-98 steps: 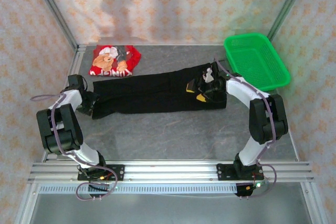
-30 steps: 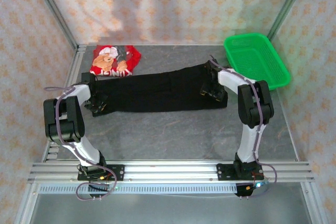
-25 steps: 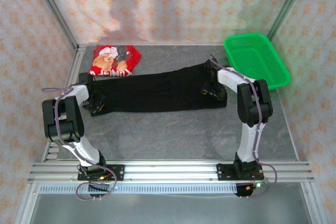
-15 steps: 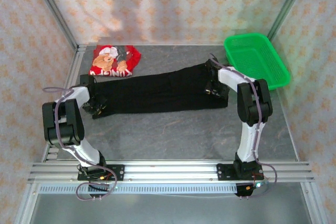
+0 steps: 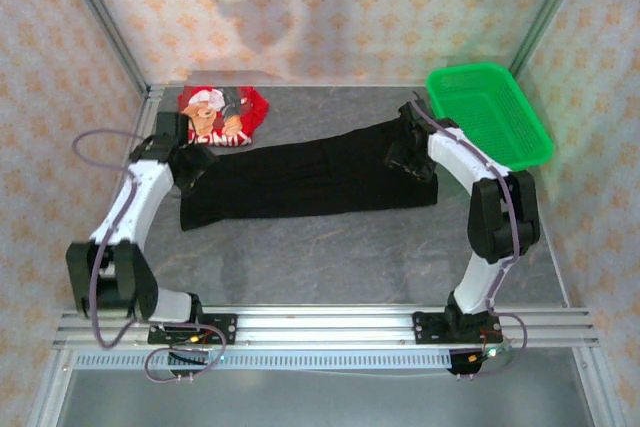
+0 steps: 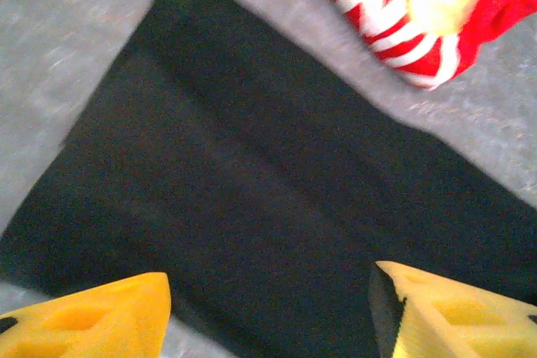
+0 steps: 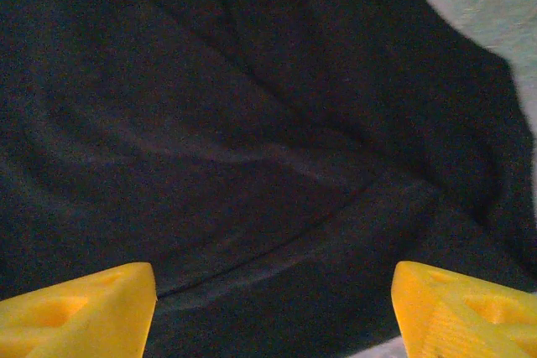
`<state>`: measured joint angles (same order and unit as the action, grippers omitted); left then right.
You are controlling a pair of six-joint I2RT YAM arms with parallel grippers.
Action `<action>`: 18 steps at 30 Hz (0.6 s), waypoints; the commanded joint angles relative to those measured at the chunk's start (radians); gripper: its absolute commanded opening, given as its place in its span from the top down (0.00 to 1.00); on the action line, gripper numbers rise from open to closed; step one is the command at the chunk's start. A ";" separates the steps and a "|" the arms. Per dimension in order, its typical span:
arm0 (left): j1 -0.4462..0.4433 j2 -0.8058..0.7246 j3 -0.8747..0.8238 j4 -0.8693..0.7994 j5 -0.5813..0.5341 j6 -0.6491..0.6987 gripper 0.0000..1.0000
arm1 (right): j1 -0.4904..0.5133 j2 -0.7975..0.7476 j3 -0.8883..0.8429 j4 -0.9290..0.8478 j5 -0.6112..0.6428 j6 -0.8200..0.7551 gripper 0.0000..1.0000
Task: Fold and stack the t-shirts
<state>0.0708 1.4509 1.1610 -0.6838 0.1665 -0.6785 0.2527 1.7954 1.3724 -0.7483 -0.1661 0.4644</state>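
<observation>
The black t-shirt (image 5: 300, 175) lies flat on the table as a long folded strip running left to right. My left gripper (image 5: 187, 160) hovers above its left end, open and holding nothing. In the left wrist view its yellow fingers (image 6: 92, 320) stand wide apart over the black t-shirt (image 6: 252, 190), with my left gripper (image 6: 268, 320) empty. The red t-shirt (image 5: 222, 115) with the cartoon print lies folded at the far left, also seen as the red t-shirt (image 6: 419, 23). My right gripper (image 5: 410, 152) hangs open over the strip's right end, and my right gripper (image 7: 273, 316) has only the black t-shirt (image 7: 252, 123) beneath.
A green mesh basket (image 5: 490, 117) stands at the far right of the table, just beyond the right arm. Bare grey table (image 5: 320, 257) stretches between the black shirt and the arm bases. Metal frame posts and patterned walls close in the sides.
My left gripper has lifted away from the black shirt's left end toward the far side. The right gripper shifted sideways. The shirt stays flat.
</observation>
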 commanded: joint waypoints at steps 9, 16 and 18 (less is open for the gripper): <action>-0.093 0.337 0.288 -0.098 -0.041 0.227 0.37 | 0.059 0.034 -0.067 0.128 -0.039 0.150 0.22; -0.079 0.526 0.287 -0.056 -0.053 0.234 0.48 | 0.060 0.105 -0.093 0.170 0.021 0.210 0.25; -0.080 0.549 0.271 -0.042 -0.056 0.234 0.49 | 0.060 0.134 -0.075 0.167 0.045 0.213 0.25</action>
<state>-0.0196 1.9644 1.4406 -0.7261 0.1490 -0.4686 0.3134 1.8893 1.2861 -0.5938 -0.1894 0.6415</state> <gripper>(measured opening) 0.513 0.753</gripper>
